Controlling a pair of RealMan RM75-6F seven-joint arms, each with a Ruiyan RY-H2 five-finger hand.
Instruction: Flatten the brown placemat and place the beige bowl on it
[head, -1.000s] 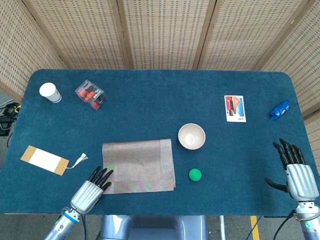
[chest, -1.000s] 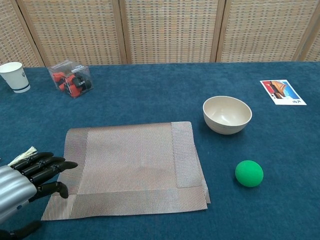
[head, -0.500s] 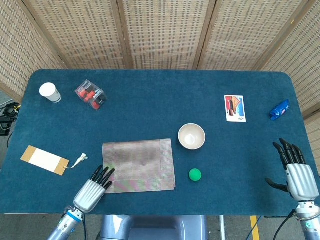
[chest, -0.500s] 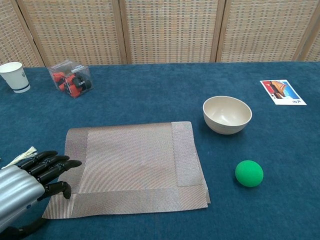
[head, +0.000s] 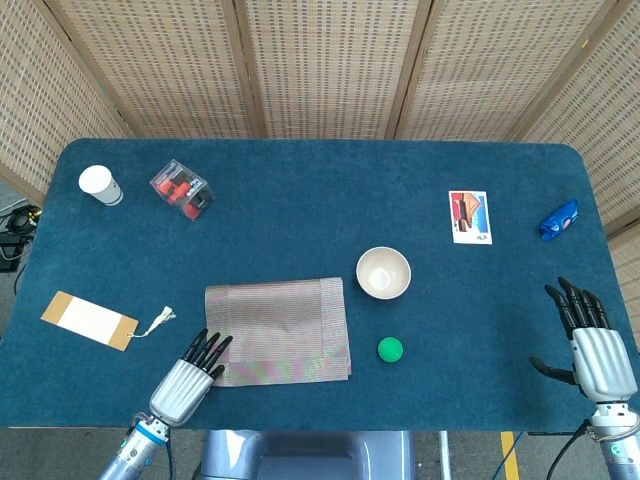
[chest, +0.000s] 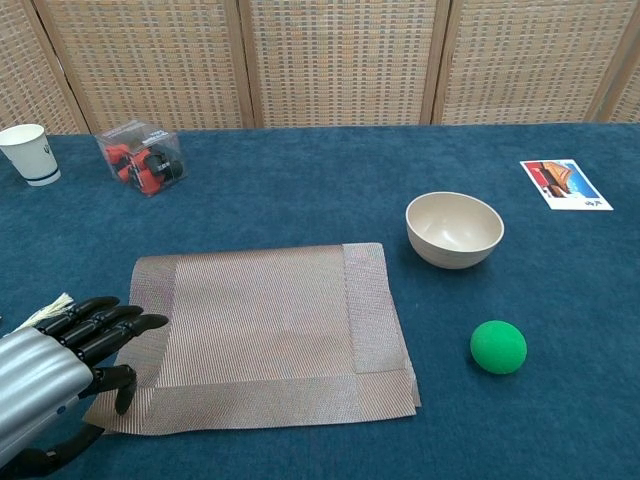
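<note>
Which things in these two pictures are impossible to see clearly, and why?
- Right hand: outside the chest view's frame.
- Blue object: too small in the head view to identify.
- Placemat near left corner: covered by the left hand; actual contact unclear.
- Clear box contents: indistinct.

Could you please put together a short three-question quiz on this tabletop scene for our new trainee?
1. True or false: the beige bowl already sits on the brown placemat.
2. Which hand is at the placemat's near corner? A) left hand B) right hand
3. Fill in: the ball nearest the bowl is ____.

Key
1. False; the bowl stands on the blue table, apart from the placemat.
2. A; its fingertips reach over the placemat's near-left corner, while the right hand is at the table's right edge, holding nothing.
3. Green.
</note>
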